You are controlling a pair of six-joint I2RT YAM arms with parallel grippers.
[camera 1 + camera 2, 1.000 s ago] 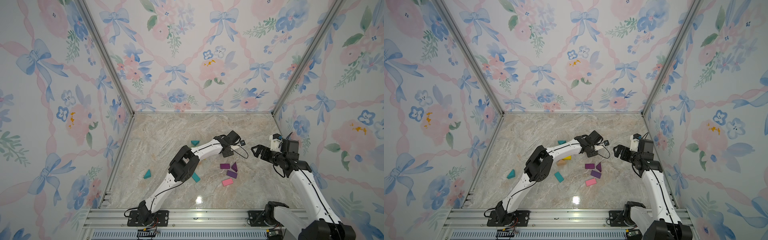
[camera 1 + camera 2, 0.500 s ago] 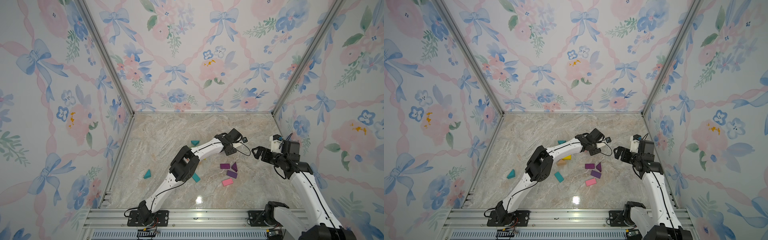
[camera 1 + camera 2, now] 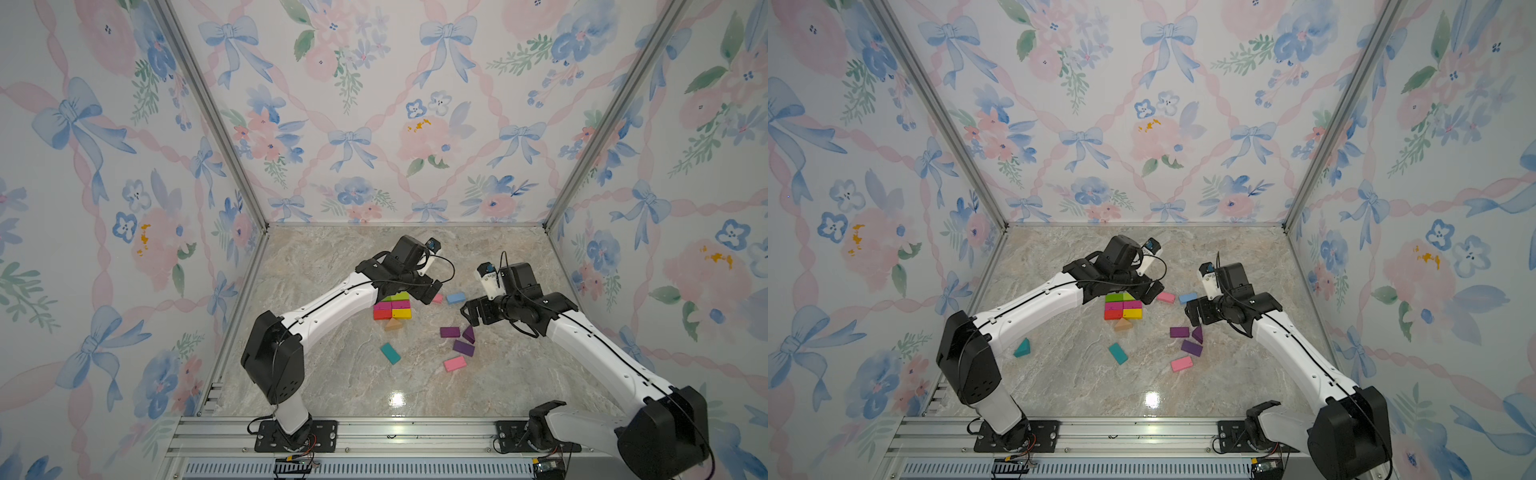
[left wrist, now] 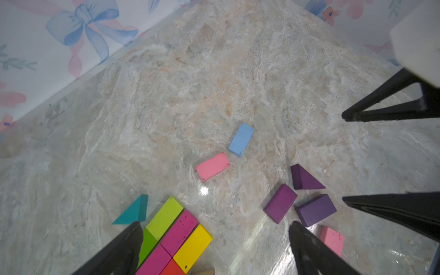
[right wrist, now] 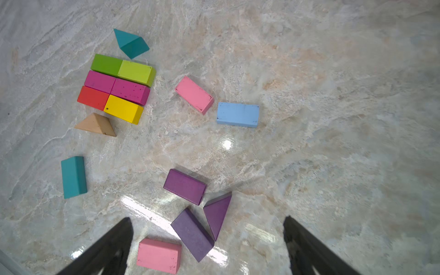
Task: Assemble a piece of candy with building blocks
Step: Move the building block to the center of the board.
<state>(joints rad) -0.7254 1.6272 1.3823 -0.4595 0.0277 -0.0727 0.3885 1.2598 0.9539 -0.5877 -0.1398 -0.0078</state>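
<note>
Six building blocks, green, lime, two magenta, red and yellow, lie joined in a flat rectangle [image 3: 392, 307] [image 3: 1123, 307] [image 5: 116, 88]. My left gripper [image 3: 424, 293] [image 4: 215, 226] hangs open just past the rectangle's right end and holds nothing. A pink block [image 4: 212, 166] and a light blue block [image 4: 241, 139] lie loose just beyond it. My right gripper [image 3: 471, 313] [image 5: 207, 221] is open and empty above two purple blocks [image 5: 185, 186], a purple wedge [image 5: 217, 214] and a second pink block [image 5: 158, 256].
A tan wedge [image 3: 394, 325] lies against the rectangle's near side and a teal wedge [image 5: 131, 44] at its far side. A teal block [image 3: 390, 353] lies nearer the front, and another teal wedge [image 3: 1022, 348] far left. Patterned walls enclose the marble floor [image 3: 332, 266].
My left gripper has gone from shut to open and drawn back leftward toward the rectangle. My right gripper has shifted left, closer to the purple blocks.
</note>
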